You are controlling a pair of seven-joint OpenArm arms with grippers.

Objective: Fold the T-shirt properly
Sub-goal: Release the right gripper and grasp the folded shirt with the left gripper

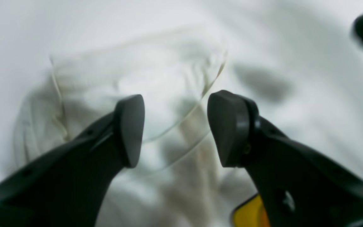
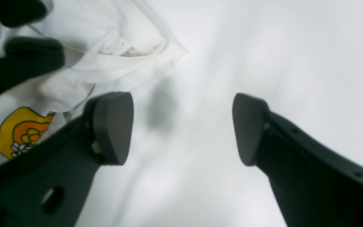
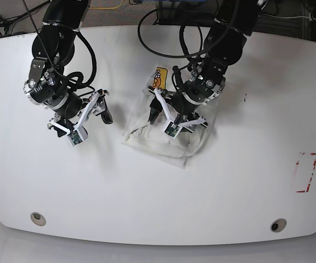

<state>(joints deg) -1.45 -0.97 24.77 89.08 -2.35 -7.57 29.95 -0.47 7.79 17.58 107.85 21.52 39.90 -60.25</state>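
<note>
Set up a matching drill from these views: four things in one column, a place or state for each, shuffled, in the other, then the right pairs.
Things
1. crumpled cream cotton T-shirt
2. yellow-orange printed patch
3. left black hand
4. right black hand

Places or states
A. open over bare white table, beside the cloth
B. bunched at the table's middle
C. open directly above the wrinkled cloth
D. on the cloth's far edge in the base view

Pairs: 1-B, 2-D, 3-C, 4-A
</note>
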